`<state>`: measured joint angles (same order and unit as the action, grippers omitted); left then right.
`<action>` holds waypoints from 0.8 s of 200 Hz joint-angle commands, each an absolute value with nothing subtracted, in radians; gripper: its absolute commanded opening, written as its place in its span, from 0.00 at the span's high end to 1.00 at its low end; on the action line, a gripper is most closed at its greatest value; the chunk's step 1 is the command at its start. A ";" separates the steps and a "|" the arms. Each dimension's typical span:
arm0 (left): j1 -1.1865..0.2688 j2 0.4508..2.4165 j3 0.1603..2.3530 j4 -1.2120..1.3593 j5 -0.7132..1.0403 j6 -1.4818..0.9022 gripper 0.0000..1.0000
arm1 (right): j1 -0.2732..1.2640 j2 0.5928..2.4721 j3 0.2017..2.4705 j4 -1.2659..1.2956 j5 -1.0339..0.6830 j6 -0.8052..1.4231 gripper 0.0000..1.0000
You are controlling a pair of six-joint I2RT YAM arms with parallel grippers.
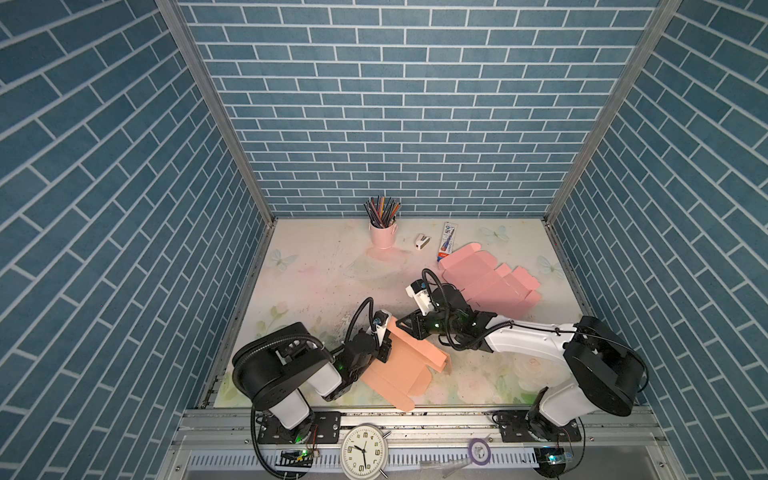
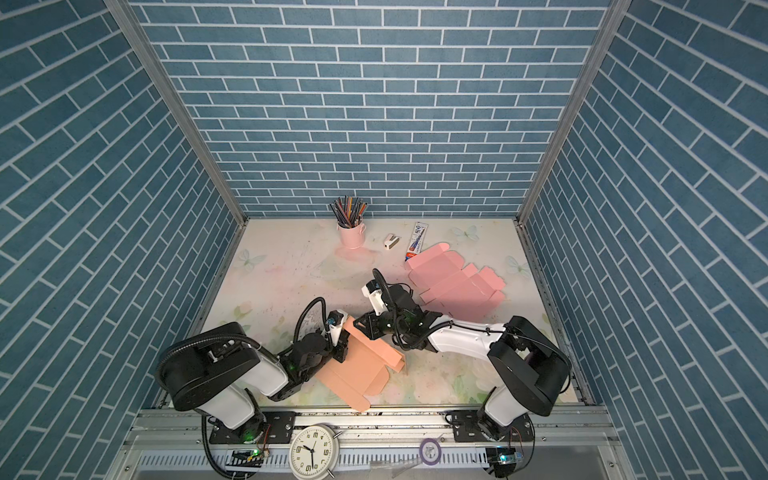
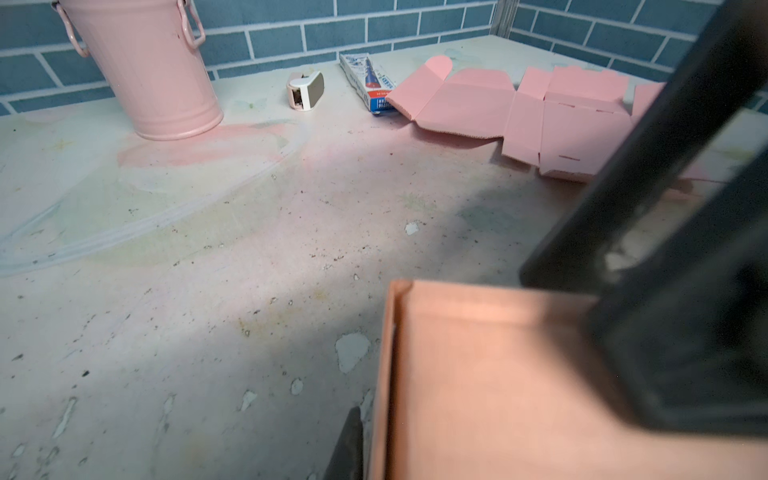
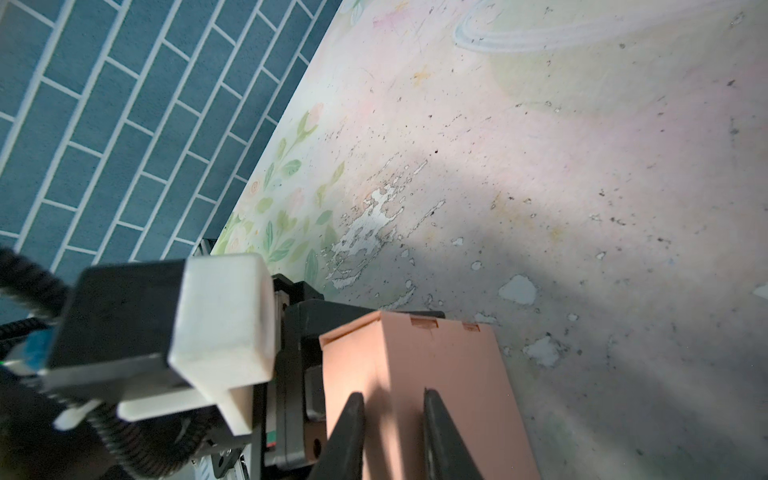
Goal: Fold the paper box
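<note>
The salmon paper box [image 1: 399, 370] lies partly folded near the table's front edge, with one long wall [image 1: 424, 345] raised; it shows in both top views [image 2: 353, 374]. My left gripper [image 1: 384, 347] is slightly open around the box's left edge. In the left wrist view one dark finger [image 3: 351, 440] shows beside the wall [image 3: 478, 395], and the other is hidden behind it. My right gripper [image 1: 405, 326] reaches across to the far end of the raised wall. In the right wrist view it [image 4: 392, 399] stands slightly open, tips over the box [image 4: 457, 365], clamping nothing.
A second, flat pink box blank [image 1: 486, 282] lies at the back right. A pink bucket of pencils [image 1: 382, 235], a small white stapler-like thing [image 1: 422, 241] and a blue-white carton [image 1: 448, 241] stand along the back. A clock [image 1: 364, 451] sits on the front rail.
</note>
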<state>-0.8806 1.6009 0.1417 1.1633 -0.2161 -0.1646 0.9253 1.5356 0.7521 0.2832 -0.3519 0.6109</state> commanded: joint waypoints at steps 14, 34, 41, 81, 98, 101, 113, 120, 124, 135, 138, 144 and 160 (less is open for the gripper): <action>-0.886 1.546 0.133 1.156 -0.209 -0.170 0.85 | 0.936 1.525 0.721 0.215 -0.329 0.651 0.74; -0.887 1.546 0.130 1.158 -0.212 -0.172 0.88 | 0.937 1.522 0.721 0.215 -0.326 0.651 0.74; -0.887 1.545 0.129 1.158 -0.212 -0.172 0.89 | 0.936 1.519 0.721 0.214 -0.324 0.649 0.74; -0.888 1.528 0.116 1.157 -0.224 -0.181 0.92 | 0.937 1.481 0.725 0.181 -0.291 0.629 0.73; -0.888 1.500 0.117 1.116 -0.248 -0.208 0.92 | 0.939 1.435 0.737 0.124 -0.238 0.599 0.67; -0.888 1.492 0.121 1.095 -0.254 -0.213 0.92 | 0.941 1.420 0.739 0.108 -0.221 0.591 0.66; -0.888 1.460 0.151 0.998 -0.271 -0.235 0.92 | 0.948 1.355 0.748 0.039 -0.150 0.564 0.62; -0.885 1.442 0.168 0.948 -0.278 -0.250 0.92 | 0.948 1.314 0.752 0.002 -0.115 0.551 0.62; -0.883 1.431 0.178 0.916 -0.282 -0.262 0.92 | 0.947 1.290 0.753 -0.015 -0.094 0.542 0.62; -0.866 1.405 0.202 0.837 -0.278 -0.296 0.92 | 0.948 1.229 0.761 -0.066 -0.044 0.519 0.62; -0.858 1.398 0.206 0.820 -0.272 -0.307 0.92 | 0.948 1.215 0.765 -0.082 -0.029 0.512 0.62; -0.843 1.383 0.211 0.790 -0.259 -0.328 0.92 | 0.949 1.189 0.776 -0.116 -0.001 0.496 0.64; -0.804 1.342 0.231 0.696 -0.240 -0.387 0.93 | 0.949 1.146 0.818 -0.216 0.064 0.447 0.70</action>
<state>-0.8513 1.3968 0.1925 0.8829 -0.2413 -0.2737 0.9428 1.2114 0.7567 -0.0322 -0.0944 0.5377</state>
